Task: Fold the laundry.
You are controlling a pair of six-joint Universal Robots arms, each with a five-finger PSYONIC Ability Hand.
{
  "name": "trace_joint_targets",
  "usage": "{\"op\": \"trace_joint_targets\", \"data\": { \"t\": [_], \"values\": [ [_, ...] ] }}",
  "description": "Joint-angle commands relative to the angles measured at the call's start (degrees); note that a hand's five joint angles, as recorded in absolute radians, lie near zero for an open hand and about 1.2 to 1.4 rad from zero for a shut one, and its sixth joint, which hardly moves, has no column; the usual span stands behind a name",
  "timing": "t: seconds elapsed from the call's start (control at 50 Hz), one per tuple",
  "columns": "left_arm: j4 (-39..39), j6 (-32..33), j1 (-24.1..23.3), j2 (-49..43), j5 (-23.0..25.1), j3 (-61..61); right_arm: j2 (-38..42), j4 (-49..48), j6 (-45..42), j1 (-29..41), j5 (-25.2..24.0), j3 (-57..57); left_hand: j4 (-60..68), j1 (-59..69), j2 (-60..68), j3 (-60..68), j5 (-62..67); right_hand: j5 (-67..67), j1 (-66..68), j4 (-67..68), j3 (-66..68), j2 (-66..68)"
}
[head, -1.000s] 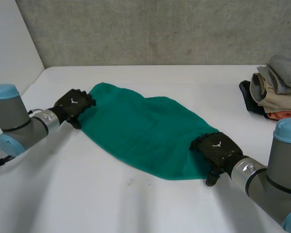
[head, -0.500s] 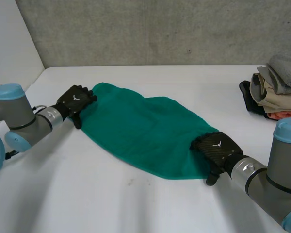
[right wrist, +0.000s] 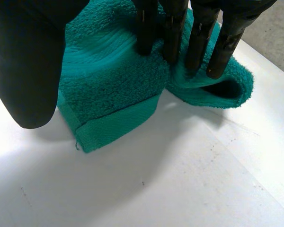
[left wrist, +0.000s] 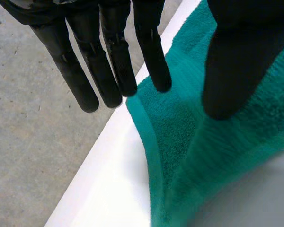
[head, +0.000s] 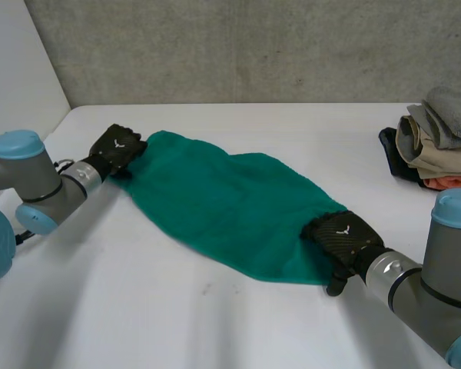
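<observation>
One white table (head: pixel 238 323) carries everything. One green towel (head: pixel 223 200) lies spread on it, stretched between the two hands and narrowing toward each. One pile (head: pixel 438 146) of folded clothes sits on the table well beyond the right hand, on its outer side, apart from the towel. The pile has a grey piece on top, beige under it, then orange, with black at the side.

Two arms reach in. The left arm (head: pixel 31 184) ends at the towel's far corner and the right arm (head: pixel 438 284) ends at its near corner.

The left hand (head: pixel 117 147) is at the far corner of the towel. In the left wrist view a ridge of cloth rises toward the palm between its straight fingers (left wrist: pixel 111 61) and its thumb (left wrist: pixel 236 61). The hem touches the fingertips and the thumb lies over the cloth, but the hand is still open over that corner. Bare table shows just past its fingertips.

The right hand (head: pixel 343 237) is on the near corner. In the right wrist view its fingers (right wrist: pixel 173 28) dig down into the bunched cloth while its thumb (right wrist: pixel 33 56) stands on the other side of it. The corner lies loose under the open hand, with a hemmed flap folded over below the palm. A small open loop of towel bulges out just beside the fingertips.
</observation>
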Motion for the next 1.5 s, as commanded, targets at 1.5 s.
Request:
{"op": "trace_joint_targets", "data": {
  "t": [1.5],
  "values": [
    [-2.14, -6.21, -5.35, 58.03, -15.2, -55.21, 3.01, -7.29, -0.76, 0.71, -0.54, 0.18, 34.17, 32.78, 33.79, 34.3, 34.67, 45.73, 46.98, 45.78, 45.62, 40.96]
  ]
}}
